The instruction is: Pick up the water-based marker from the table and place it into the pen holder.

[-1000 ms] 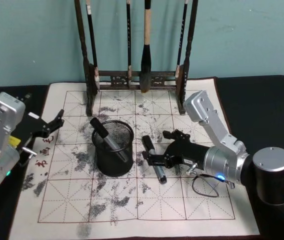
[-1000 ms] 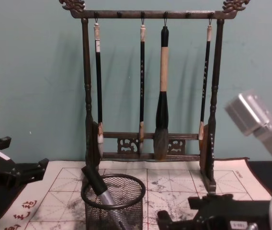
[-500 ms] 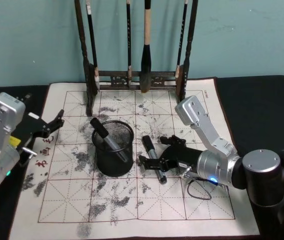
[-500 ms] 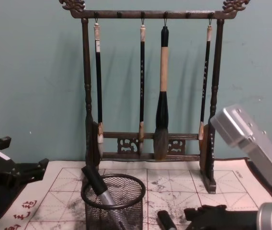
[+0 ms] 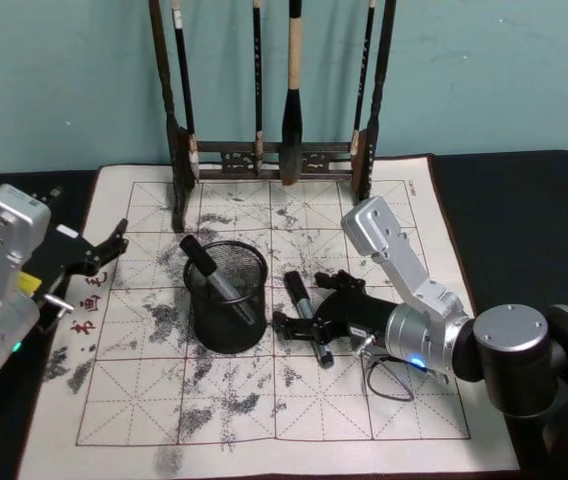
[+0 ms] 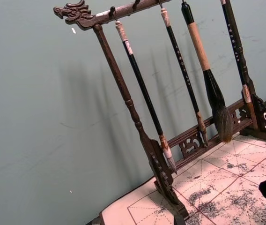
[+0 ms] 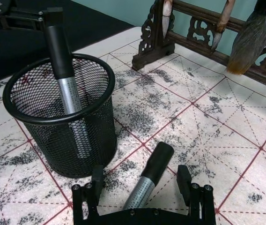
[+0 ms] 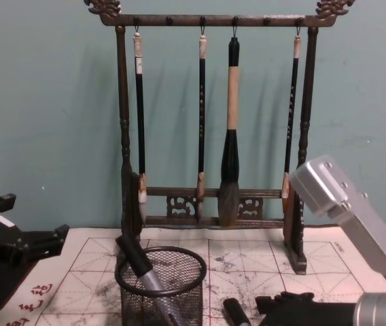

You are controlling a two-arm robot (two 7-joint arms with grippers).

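Grasp step. Right gripper low at centre frame, spread wide astride the marker lying flat on the mat, just right of the pen holder. Next, likely: pinch shut, lift, swing over the rim. Left gripper parked at left edge.

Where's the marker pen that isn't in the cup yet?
In the head view the loose marker lies on the mat, just right of the pen holder, between the open fingers of the right gripper.
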